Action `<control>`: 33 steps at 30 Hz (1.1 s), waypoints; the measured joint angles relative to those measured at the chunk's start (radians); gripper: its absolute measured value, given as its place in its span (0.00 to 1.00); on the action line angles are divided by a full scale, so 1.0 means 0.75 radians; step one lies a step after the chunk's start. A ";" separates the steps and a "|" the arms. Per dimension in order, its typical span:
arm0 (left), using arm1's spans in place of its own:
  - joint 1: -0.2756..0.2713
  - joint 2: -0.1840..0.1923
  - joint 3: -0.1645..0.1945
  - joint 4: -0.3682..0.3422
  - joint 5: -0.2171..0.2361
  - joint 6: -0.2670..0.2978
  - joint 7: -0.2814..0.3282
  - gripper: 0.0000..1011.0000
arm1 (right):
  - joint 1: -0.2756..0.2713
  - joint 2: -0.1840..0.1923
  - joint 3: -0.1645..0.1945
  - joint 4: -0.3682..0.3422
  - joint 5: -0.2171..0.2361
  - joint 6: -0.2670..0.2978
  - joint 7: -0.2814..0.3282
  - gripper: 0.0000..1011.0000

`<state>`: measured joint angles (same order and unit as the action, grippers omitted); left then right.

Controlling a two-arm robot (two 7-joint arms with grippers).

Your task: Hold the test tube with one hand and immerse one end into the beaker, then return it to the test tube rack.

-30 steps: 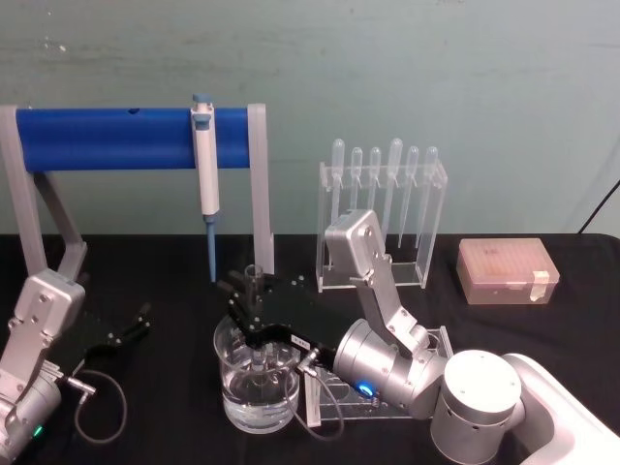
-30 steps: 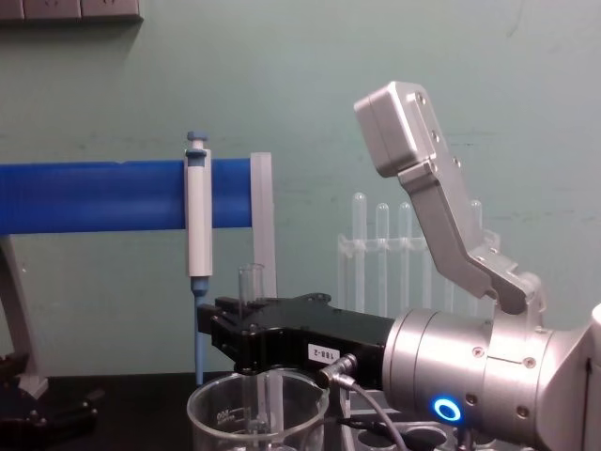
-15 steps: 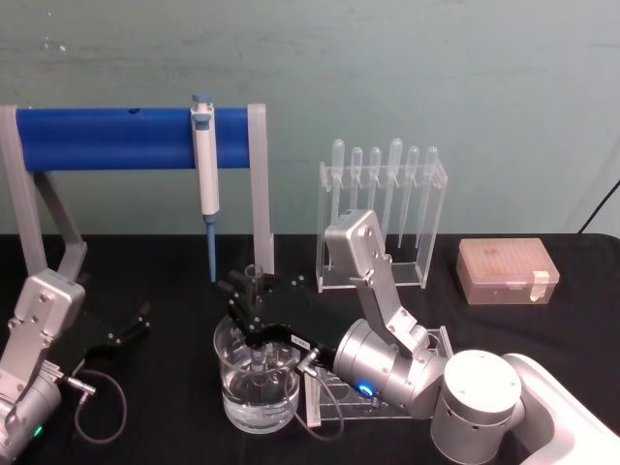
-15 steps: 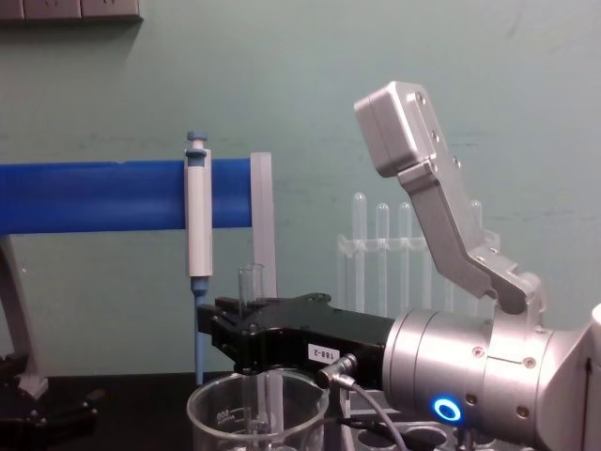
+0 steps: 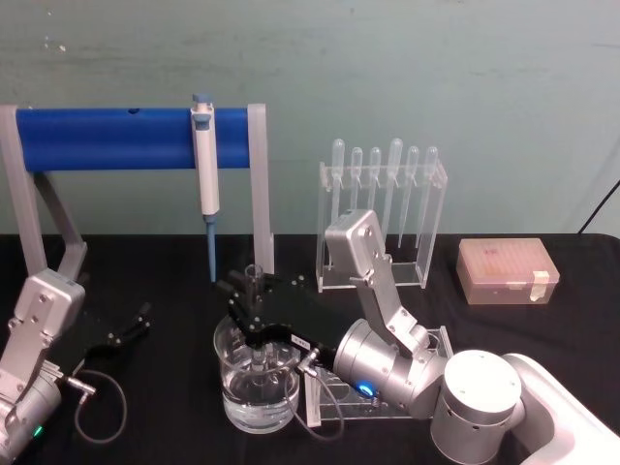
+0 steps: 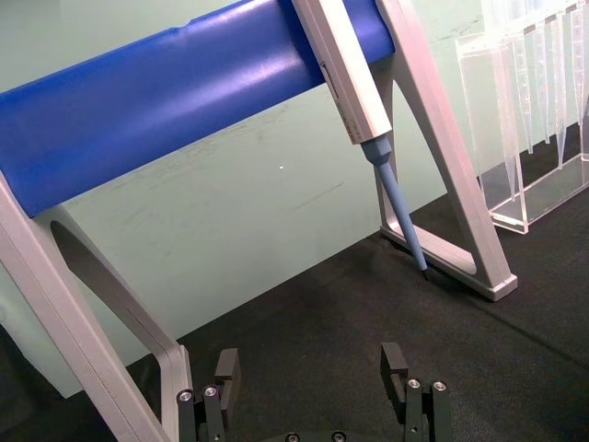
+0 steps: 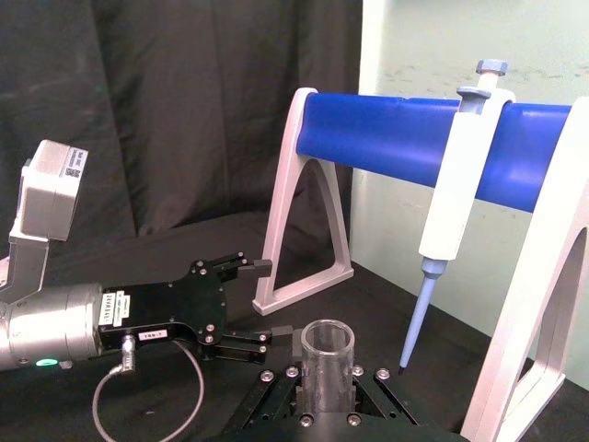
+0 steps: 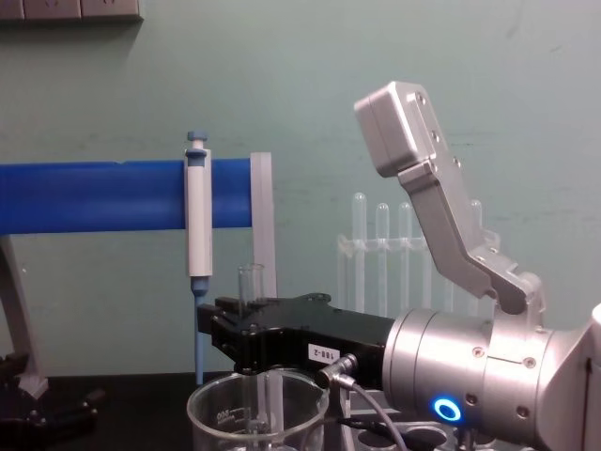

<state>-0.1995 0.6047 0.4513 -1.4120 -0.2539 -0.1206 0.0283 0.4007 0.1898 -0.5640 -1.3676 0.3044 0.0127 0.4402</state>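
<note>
Still unmoved — right claw [image 5: 254, 308] clenched on the test tube [image 5: 255, 281], upright, dipping into the beaker [image 5: 258, 399].

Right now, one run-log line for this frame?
phase: tube dipped | right gripper: shut on test tube, upright over beaker | left gripper: open, parked

White-and-blue pipettor [image 5: 204, 179] on blue stand [image 5: 107, 139]; pipette rack [image 5: 383, 215]; tip box [image 5: 508, 270].

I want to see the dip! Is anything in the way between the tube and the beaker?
Nothing visible. The right pincer holds the test tube upright, and its lower end already reaches down inside the beaker.
</note>
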 joint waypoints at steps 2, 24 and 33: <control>0.000 0.000 0.000 0.000 0.000 0.000 0.000 0.99 | -0.001 0.000 0.004 -0.002 0.000 0.000 0.000 0.15; 0.000 0.000 0.000 0.000 0.000 0.000 0.000 0.99 | 0.080 0.030 0.031 -0.219 0.062 0.186 0.010 0.15; 0.000 0.000 0.000 0.000 0.000 0.000 0.000 0.99 | 0.137 0.070 0.058 -0.319 0.136 0.312 0.005 0.15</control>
<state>-0.1995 0.6047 0.4514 -1.4120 -0.2539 -0.1205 0.0283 0.5038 0.2420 -0.5203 -1.6069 0.4061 0.2464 0.4437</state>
